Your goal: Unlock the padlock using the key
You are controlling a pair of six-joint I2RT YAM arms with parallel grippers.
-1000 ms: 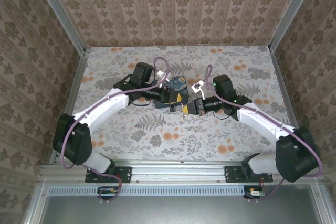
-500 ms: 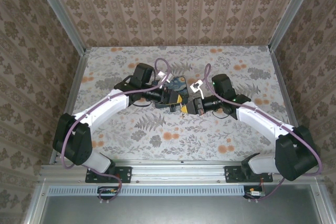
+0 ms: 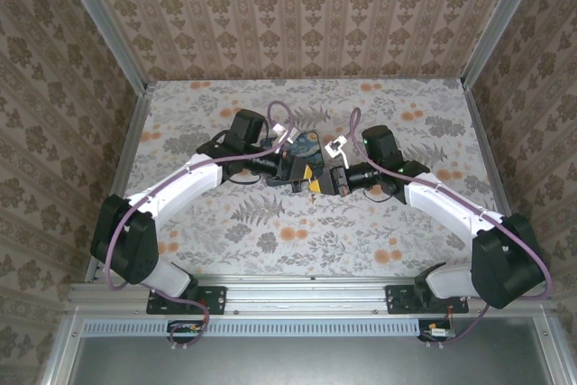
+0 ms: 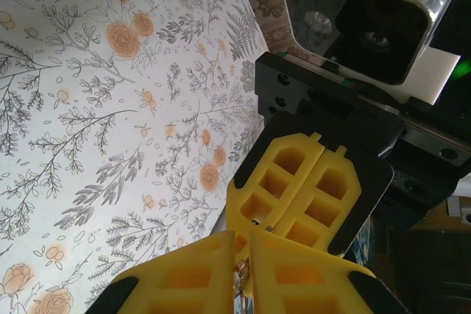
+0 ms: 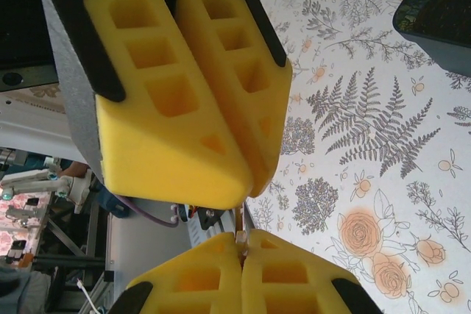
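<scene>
Over the middle of the table my two grippers meet tip to tip. The left gripper (image 3: 304,172) (image 4: 241,248) is closing on the key, almost wholly hidden between the yellow pads. My right gripper (image 3: 325,181) (image 5: 242,244) is shut on the key (image 5: 239,224), a thin brownish sliver. It sticks out of the fingertips and reaches up to the tips of the left gripper's fingers (image 5: 221,145). In the left wrist view the right gripper's fingers (image 4: 294,196) press close above my own.
A dark box with a blue swirl pattern (image 3: 304,143) (image 5: 441,5) lies just behind the left gripper. The floral tablecloth (image 3: 270,232) stretches between the arms' bases, and patterned walls close in the back and both sides.
The right gripper has crept left and slightly back towards the left gripper, closing the small gap between the two sets of fingertips. The left arm has barely moved.
</scene>
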